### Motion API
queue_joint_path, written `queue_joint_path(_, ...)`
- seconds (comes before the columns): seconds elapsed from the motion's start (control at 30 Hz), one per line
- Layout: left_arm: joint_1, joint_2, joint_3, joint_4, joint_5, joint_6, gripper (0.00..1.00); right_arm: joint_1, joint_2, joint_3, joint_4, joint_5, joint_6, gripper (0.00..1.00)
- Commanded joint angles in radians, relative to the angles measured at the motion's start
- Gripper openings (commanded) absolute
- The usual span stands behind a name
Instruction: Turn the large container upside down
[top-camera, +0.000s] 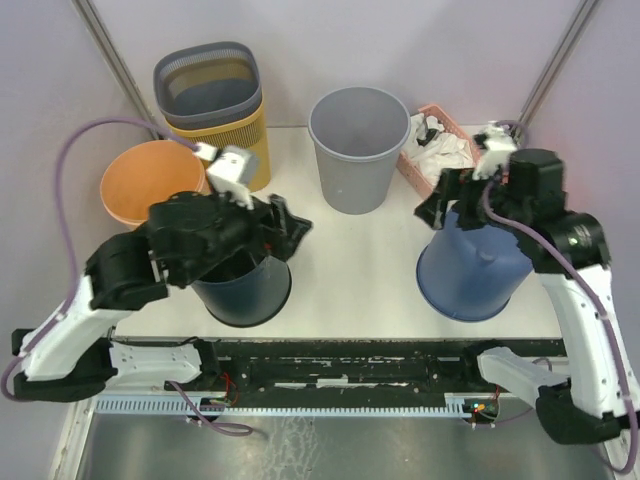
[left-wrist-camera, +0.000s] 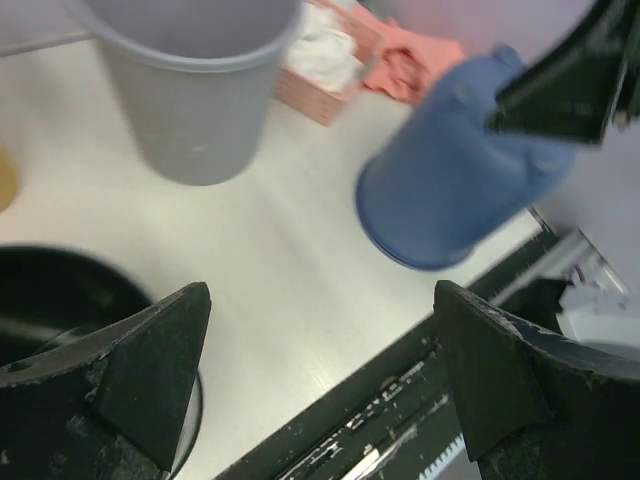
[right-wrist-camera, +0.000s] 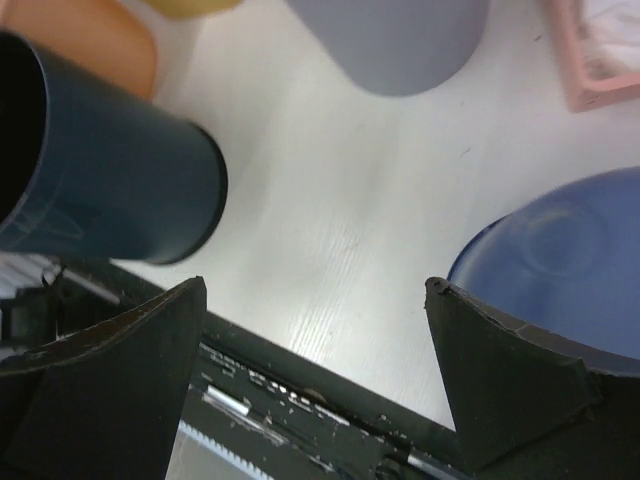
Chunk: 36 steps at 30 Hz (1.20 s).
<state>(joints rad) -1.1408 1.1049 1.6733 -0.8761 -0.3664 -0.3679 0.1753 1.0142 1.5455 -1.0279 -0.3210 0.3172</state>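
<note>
A large blue bucket (top-camera: 472, 265) stands upside down, base up, at the right front of the table. It also shows in the left wrist view (left-wrist-camera: 450, 190) and the right wrist view (right-wrist-camera: 560, 260). My right gripper (top-camera: 440, 195) is open and empty, just above the bucket's left side (right-wrist-camera: 315, 290). A dark navy container (top-camera: 245, 290) stands mouth up at the left front, also in the right wrist view (right-wrist-camera: 110, 170). My left gripper (top-camera: 290, 228) is open and empty over its right rim (left-wrist-camera: 320, 300).
A grey bucket (top-camera: 357, 150) stands upright at the back middle. A yellow bin with a grey mesh top (top-camera: 215, 110) and an orange bowl (top-camera: 150, 180) are at the back left. A pink basket with cloths (top-camera: 437, 148) is at the back right. The black rail (top-camera: 380, 365) marks the front edge.
</note>
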Motion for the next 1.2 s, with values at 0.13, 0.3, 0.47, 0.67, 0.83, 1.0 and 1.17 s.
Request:
queue_joint_path(0.13,0.002,-0.057,-0.022,-0.099,-0.322,-0.175,0.99,0.394,0.225,-0.059,-0.051,0.418,0.012,0.99)
queue_joint_path(0.3,0.003,-0.031,-0.052,-0.081,-0.301,-0.161,0.99,0.405,0.257,-0.152,-0.124,0.729,0.067,0.99)
queue_joint_path(0.47,0.002,0.004,-0.070,-0.051,-0.252,-0.133,0.99,0.345,0.212,-0.222,-0.208,1.070,0.133,0.99)
queue_joint_path(0.67,0.001,0.008,-0.110,0.013,-0.192,-0.115,0.99,0.270,0.165,-0.233,-0.201,1.045,0.153,0.99)
queue_joint_path(0.83,0.003,0.012,-0.116,0.009,-0.171,-0.127,0.99,0.275,0.150,-0.201,-0.145,0.870,0.154,0.99)
queue_joint_path(1.0,0.002,0.015,-0.124,0.013,-0.160,-0.132,0.99,0.304,0.096,-0.221,-0.016,0.622,0.137,0.99)
queue_joint_path(1.17,0.002,0.034,-0.150,0.008,-0.176,-0.144,0.99,0.337,0.052,-0.305,0.169,0.361,0.124,0.99)
